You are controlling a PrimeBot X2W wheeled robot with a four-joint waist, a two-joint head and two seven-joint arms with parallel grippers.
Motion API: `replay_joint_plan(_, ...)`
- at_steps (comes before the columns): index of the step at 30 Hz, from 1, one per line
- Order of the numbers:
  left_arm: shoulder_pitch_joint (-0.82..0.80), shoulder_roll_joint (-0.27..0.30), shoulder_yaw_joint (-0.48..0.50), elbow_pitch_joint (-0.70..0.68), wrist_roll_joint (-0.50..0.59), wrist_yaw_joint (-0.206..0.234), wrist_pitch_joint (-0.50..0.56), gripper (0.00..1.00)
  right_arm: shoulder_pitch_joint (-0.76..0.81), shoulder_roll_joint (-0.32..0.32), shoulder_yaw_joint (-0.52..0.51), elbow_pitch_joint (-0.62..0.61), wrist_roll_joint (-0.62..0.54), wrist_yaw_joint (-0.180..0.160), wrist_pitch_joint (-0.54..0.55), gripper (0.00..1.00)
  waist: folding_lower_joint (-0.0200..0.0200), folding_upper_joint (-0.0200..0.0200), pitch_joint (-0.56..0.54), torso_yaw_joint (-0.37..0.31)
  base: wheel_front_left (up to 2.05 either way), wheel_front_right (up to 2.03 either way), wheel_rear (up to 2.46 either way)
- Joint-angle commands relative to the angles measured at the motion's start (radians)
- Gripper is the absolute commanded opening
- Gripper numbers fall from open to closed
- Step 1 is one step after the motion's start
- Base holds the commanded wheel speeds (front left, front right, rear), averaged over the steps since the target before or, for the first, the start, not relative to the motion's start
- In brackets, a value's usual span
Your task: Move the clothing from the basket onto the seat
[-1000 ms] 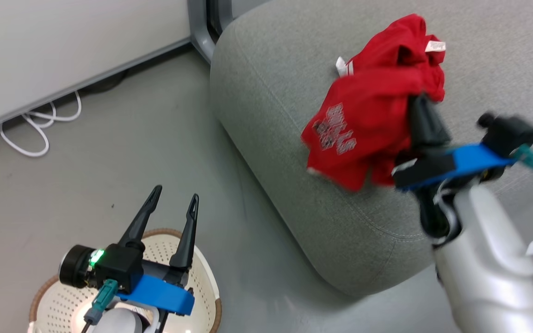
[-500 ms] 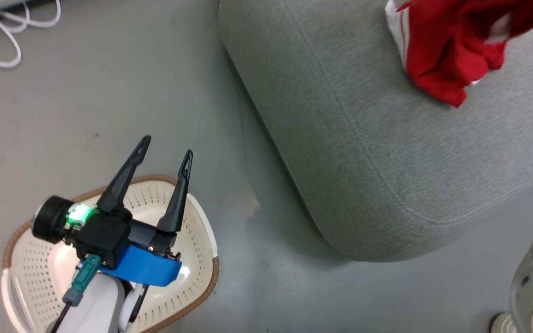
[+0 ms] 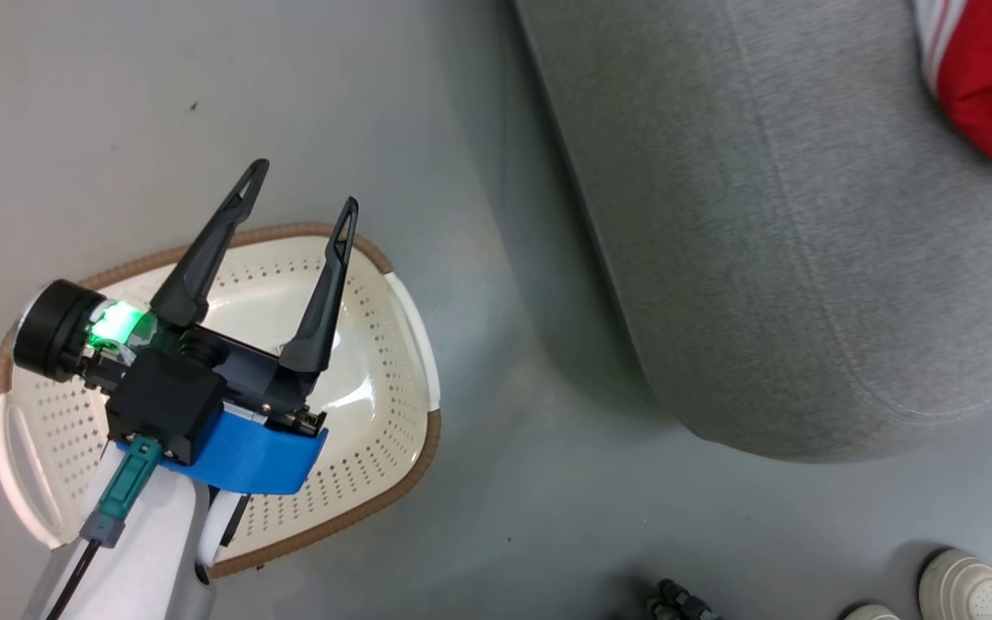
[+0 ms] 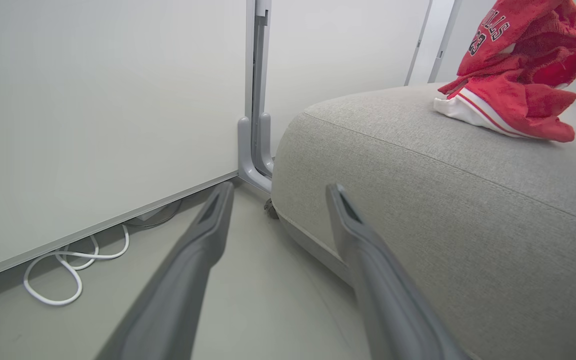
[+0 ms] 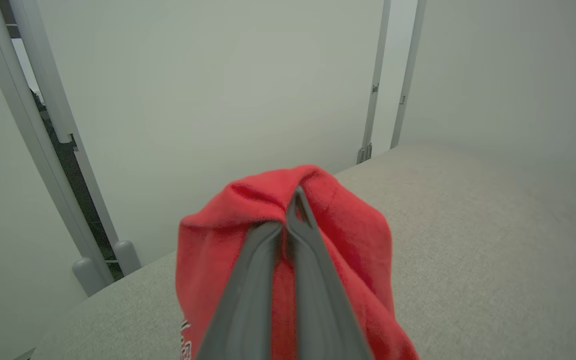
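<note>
The clothing (image 4: 518, 60) is a red heap on the grey seat (image 4: 443, 200). A piece with white striped trim lies flat, and a lettered piece is bunched up above it. My right gripper (image 5: 290, 210) is shut on a fold of red clothing (image 5: 343, 225), held just above the seat (image 5: 468, 225). In the head view a corner of the clothing (image 3: 991, 86) lies at the top right of the seat (image 3: 763, 215). My left gripper (image 3: 303, 185) hangs open over the cream basket (image 3: 414, 448), nothing between its fingers. Its fingers (image 4: 208, 235) point past the seat's left side.
A white cable (image 4: 68, 270) loops on the grey floor beside the pale wall panels (image 4: 93, 100). A grey post (image 4: 255, 150) stands at the seat's far corner. A person's white shoes (image 3: 970, 585) are on the floor at the head view's lower right.
The head camera has swung down and left, so the basket shows more fully and the right arm and most of the clothing have left its view. The left gripper stays open.
</note>
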Motion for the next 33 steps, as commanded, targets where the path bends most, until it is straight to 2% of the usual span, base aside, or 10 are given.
replay_joint_plan(1, -0.02, 0.005, -0.002, -0.01, 0.003, -0.002, 0.002, 1.0, 0.016, -0.007, -0.012, 0.021, -0.035, 0.001, 0.004, 0.0, -0.0001, 0.0, 0.032, 0.026, 0.0, 0.0, 0.0)
replay_joint_plan(8, -0.03, 0.01, -0.007, -0.02, -0.001, 0.002, 0.003, 1.0, 0.042, 0.015, -0.11, 0.145, -0.176, 0.001, -0.001, 0.0, -0.0001, 0.0, 0.047, 0.041, 0.0, 0.0, 0.0)
replay_joint_plan(9, -0.032, 0.008, -0.009, -0.017, -0.002, 0.002, 0.003, 1.0, 0.044, 0.018, -0.12, 0.16, -0.189, 0.001, 0.001, 0.35, -0.0001, 0.0, 0.045, 0.044, 0.0, 0.0, 0.0)
replay_joint_plan(10, -0.036, 0.007, -0.011, -0.014, -0.003, 0.003, 0.001, 1.0, 0.043, 0.017, -0.132, 0.172, -0.197, 0.0, -0.001, 0.95, -0.0001, 0.0, 0.043, 0.046, 0.0, 0.0, 0.0)
replay_joint_plan(11, -0.04, 0.005, -0.011, -0.013, -0.004, 0.005, -0.001, 1.0, 0.038, 0.016, -0.14, 0.182, -0.205, 0.001, -0.004, 1.0, -0.0001, 0.0, 0.041, 0.047, 0.0, 0.0, 0.0)
replay_joint_plan(24, -0.041, -0.015, -0.02, 0.046, -0.027, 0.016, -0.023, 1.0, 0.025, 0.01, -0.132, 0.269, -0.254, 0.0, -0.046, 1.0, -0.0001, 0.0, -0.025, 0.057, 0.0, 0.0, 0.0)
replay_joint_plan(33, 0.005, -0.071, -0.014, 0.15, -0.075, 0.023, -0.039, 1.0, 0.107, 0.005, -0.046, 0.306, -0.257, 0.0, -0.074, 1.0, -0.0001, 0.0, -0.173, 0.089, 0.0, 0.0, 0.0)
